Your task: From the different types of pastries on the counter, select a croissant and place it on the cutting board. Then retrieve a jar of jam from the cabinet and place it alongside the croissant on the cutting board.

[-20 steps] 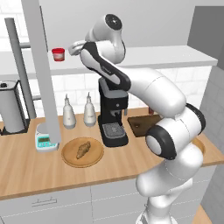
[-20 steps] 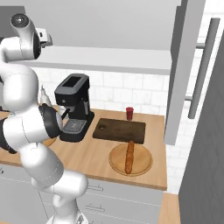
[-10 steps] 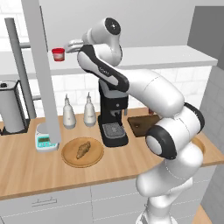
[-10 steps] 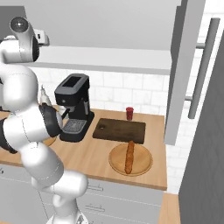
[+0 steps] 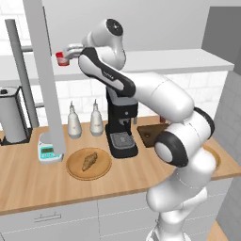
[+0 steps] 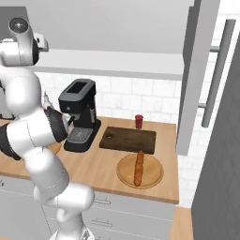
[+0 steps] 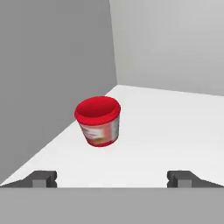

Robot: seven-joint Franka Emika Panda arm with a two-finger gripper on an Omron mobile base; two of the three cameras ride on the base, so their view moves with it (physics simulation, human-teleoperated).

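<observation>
The jar of jam [image 7: 98, 121], bright red with a pale label, stands on the white cabinet shelf [image 7: 175, 127] ahead of my open gripper [image 7: 111, 178] and a little left of its centre line. Nothing is between the fingertips [image 7: 41, 178]. From the left base view, the gripper [image 5: 68, 51] reaches left along the shelf, close to the jar [image 5: 61, 59]. The croissant [image 5: 88, 161] lies on a round wooden plate [image 5: 75, 170] on the counter [image 5: 28, 183]. The dark cutting board [image 6: 127, 139] lies bare right of the coffee machine [image 6: 78, 115].
A baguette stick [image 6: 139, 167] lies on a second round plate [image 6: 152, 178]. A dark red cylinder [image 6: 138, 121] stands behind the board. Two bottles [image 5: 73, 126], a small scale [image 5: 48, 151] and a paper towel roll [image 5: 12, 120] stand at the left. The open grey cabinet door [image 5: 44, 70] hangs just left of the jar.
My arm has swung left along the shelf, bringing the open gripper up close to the jar. The jar and the counter items have stayed put.
</observation>
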